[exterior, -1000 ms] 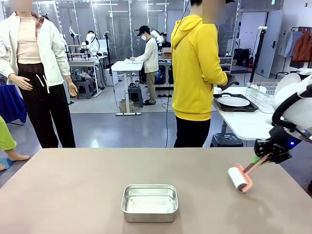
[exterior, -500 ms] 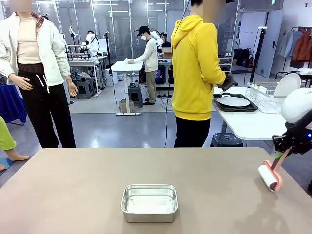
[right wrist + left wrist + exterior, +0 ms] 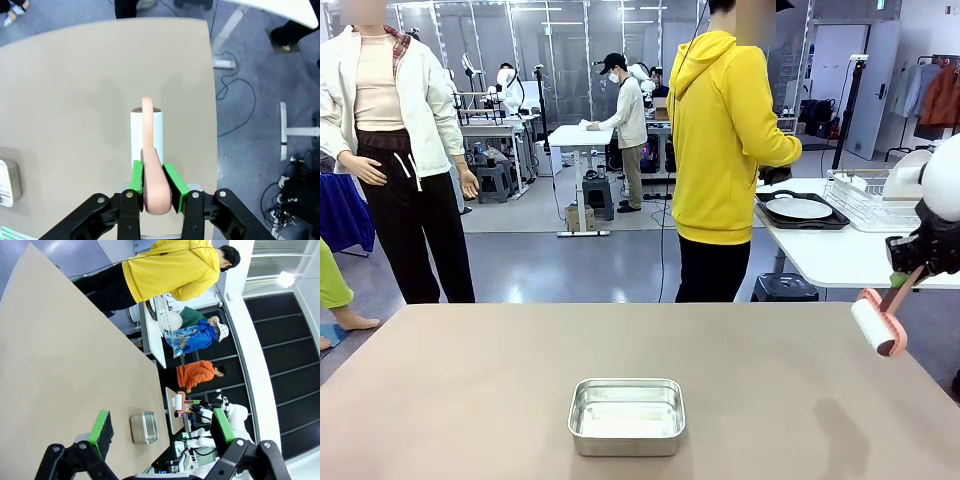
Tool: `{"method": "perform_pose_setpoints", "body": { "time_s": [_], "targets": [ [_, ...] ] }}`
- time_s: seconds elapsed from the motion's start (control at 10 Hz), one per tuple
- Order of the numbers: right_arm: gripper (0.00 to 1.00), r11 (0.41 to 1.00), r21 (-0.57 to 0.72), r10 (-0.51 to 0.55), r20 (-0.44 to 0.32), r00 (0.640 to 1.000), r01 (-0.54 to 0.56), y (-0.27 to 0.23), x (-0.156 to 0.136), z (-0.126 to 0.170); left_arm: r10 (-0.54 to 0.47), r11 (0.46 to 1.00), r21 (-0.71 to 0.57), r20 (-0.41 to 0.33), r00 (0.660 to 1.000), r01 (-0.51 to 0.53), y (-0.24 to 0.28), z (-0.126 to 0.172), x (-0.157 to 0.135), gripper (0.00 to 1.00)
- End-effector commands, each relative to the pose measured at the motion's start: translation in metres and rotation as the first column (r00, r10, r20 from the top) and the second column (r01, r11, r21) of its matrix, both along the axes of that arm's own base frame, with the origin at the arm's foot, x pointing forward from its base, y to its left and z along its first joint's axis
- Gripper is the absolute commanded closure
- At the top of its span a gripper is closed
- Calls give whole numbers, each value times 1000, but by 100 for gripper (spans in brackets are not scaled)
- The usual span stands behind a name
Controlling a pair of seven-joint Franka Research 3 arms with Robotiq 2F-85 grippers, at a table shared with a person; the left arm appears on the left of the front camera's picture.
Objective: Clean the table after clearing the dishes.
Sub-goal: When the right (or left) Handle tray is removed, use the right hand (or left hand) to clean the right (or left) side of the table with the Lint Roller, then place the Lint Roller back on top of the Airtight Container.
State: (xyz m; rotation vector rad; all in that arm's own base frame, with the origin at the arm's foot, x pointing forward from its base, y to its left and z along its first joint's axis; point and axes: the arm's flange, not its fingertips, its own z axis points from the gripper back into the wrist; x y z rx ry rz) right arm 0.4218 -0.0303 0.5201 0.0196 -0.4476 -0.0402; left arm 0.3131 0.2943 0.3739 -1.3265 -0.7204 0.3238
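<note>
while the right pincer [image 3: 151,181] clamps the salmon-pink handle of a white lint roller [image 3: 876,325] above the right edge of the wide taupe-brown table [image 3: 470,390], the left pincer [image 3: 162,427] gapes wide (nothing between its pads). a white round plate [image 3: 800,208] on a dark tray sits on the white side table beyond.

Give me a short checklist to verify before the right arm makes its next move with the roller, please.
1. Right gripper shut on the pink-handled white lint roller: ok.
2. Handle sits centred between the green fingers: ok.
3. Roller touching the taupe-brown table: not ok, it hangs above the right edge.
4. Plates cleared: ok; the small steel rectangular pan remains on the table.
5. Person in the yellow hoodie away from the table, facing the white side table: ok.
6. Left gripper open, holding nothing: ok.
</note>
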Motion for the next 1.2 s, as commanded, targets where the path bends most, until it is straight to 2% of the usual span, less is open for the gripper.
{"method": "perform_pose_setpoints", "body": {
  "time_s": [0.0,1.1],
  "targets": [
    [77,1000,20,-3,24,1000,3,-7,5,6,-6,1000,-15,-6,1000,6,2,6,-1,0],
    [77,1000,12,-11,10,1000,11,-8,3,4,-6,1000,-15,-6,1000,6,2,6,-1,0]
  ]
}}
